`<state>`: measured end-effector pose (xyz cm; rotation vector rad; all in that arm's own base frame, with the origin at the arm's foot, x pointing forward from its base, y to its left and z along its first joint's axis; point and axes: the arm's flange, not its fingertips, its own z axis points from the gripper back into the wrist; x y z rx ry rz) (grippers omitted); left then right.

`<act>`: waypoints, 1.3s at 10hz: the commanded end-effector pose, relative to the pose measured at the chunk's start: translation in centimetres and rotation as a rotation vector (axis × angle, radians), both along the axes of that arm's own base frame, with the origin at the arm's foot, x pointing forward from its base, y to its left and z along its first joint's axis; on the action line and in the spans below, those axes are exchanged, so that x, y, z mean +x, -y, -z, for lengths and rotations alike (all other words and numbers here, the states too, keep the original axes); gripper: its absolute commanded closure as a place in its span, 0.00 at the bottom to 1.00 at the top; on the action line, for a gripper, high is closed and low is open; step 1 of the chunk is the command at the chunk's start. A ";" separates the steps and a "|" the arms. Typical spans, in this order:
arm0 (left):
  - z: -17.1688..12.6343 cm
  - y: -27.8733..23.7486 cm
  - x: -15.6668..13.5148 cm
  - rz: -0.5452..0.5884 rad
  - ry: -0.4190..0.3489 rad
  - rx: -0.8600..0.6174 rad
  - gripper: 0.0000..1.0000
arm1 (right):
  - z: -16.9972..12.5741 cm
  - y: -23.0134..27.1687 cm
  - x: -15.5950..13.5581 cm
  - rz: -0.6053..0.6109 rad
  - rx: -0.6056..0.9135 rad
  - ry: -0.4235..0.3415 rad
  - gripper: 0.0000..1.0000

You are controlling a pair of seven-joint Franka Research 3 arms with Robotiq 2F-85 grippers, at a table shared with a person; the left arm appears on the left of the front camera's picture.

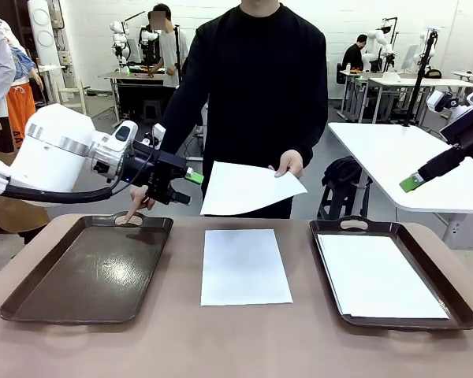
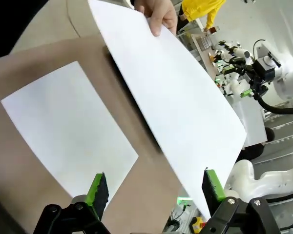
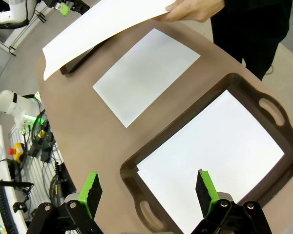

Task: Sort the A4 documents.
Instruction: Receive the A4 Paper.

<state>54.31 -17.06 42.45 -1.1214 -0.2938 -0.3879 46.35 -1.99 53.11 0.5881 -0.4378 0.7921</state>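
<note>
On the table [image 1: 236, 339] centre, an A4 sheet [image 1: 246, 266] lying flat between left tray [image 1: 31, 303] and right tray [image 1: 457, 303], second sheet [image 1: 378, 276] inside the right tray, third sheet [image 1: 248, 189] held above by a person's hand [image 1: 290, 164], left claw [image 1: 188, 187] just beside its edge, fingers apart, right claw [image 3: 149, 187] high at the right, spread wide, both gripping nothing
</note>
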 end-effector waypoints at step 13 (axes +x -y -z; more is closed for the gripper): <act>3.5 4.5 2.8 0.000 -0.313 -0.263 0.20 | 0.0 -0.1 0.0 0.004 0.000 0.004 0.00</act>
